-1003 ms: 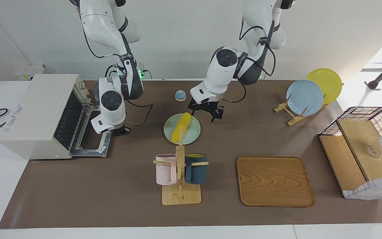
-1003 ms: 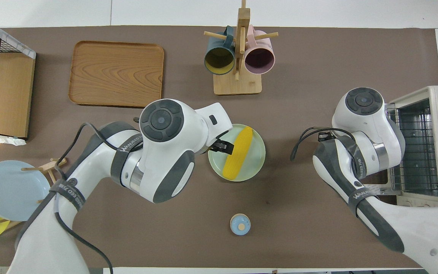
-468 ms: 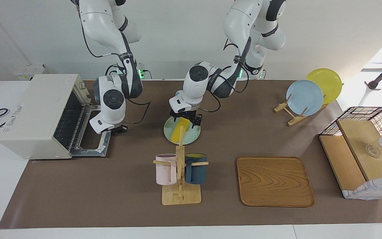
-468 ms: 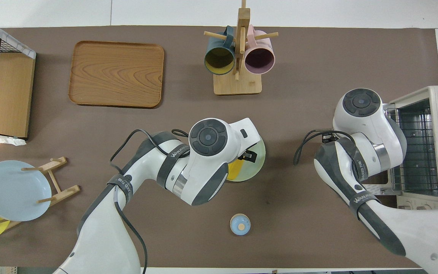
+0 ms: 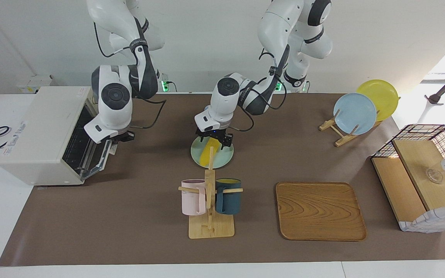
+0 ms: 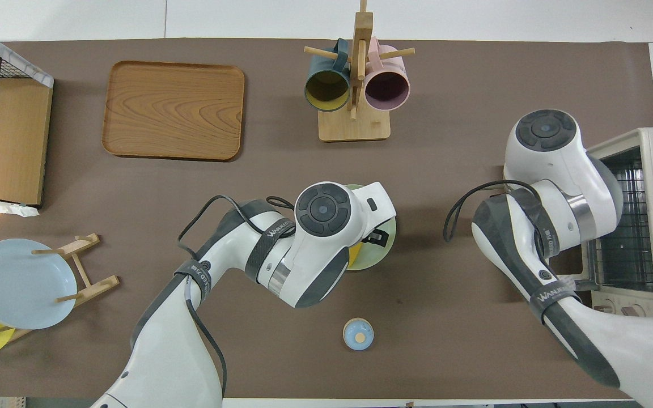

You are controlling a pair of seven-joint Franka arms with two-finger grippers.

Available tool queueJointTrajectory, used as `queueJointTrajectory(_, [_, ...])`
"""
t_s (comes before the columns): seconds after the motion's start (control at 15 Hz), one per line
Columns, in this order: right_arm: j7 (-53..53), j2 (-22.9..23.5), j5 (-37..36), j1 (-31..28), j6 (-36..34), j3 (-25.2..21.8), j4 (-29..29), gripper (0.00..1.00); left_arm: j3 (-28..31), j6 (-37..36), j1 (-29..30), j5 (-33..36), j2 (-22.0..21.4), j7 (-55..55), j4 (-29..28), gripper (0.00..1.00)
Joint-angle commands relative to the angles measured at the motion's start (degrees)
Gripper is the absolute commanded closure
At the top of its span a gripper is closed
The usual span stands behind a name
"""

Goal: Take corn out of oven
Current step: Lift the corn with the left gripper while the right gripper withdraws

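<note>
Already the corn [image 5: 208, 151] lies out of the oven [image 5: 41, 135] on a green plate [image 5: 224, 158] mid-frame, the left tool [image 5: 214, 139] spread open over it, while the right tool [image 5: 121, 136], fingers closed, lifts the oven door [image 5: 95, 163] half shut.

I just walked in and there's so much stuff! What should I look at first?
The bright yellow plastic corn cob lies on a pale green round plate mid-table, with the left gripper open right over it. At the right arm's end, the right gripper, shut, lifts the cream-white toaster oven's door.
</note>
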Motion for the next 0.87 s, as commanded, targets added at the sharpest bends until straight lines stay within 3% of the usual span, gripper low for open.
queueJointTrajectory(0.0, [-6.17, -3.14, -1.12, -4.05, -1.53, 0.1, -0.51, 1.0, 1.23, 2.61, -1.95, -0.99, 0.35, -0.55, -1.66, 0.0])
queueJointTrajectory(0.33, [-12.42, -4.9, -0.41, -8.54, -1.97, 0.19, -0.6, 1.0, 1.31, 3.06, -2.04, -0.91, 0.26, -0.72, -2.81, 0.0])
queueJointTrajectory(0.4, [-12.6, -5.34, 0.54, -8.54, -2.75, 0.19, -0.6, 1.0, 1.31, 3.06, -2.04, -0.91, 0.26, -0.98, -2.9, 0.06])
queueJointTrajectory(0.47, [-12.6, -5.87, 1.51, -8.54, -3.72, 0.19, -0.42, 1.0, 1.31, 3.06, -2.12, -0.91, 0.26, -1.07, -2.81, 0.2])
queueJointTrajectory(0.6, [-13.56, -7.8, 2.22, -8.45, -4.6, 0.19, -0.51, 1.0, 1.31, 2.88, -2.04, -0.91, 0.26, -1.77, -2.72, 0.62])
queueJointTrajectory(0.8, [-14.62, -10.09, 2.14, -7.58, -9.86, 0.8, 2.99, 1.0, 1.31, 2.27, -1.69, -0.99, 0.26, -3.27, -2.11, 0.98])
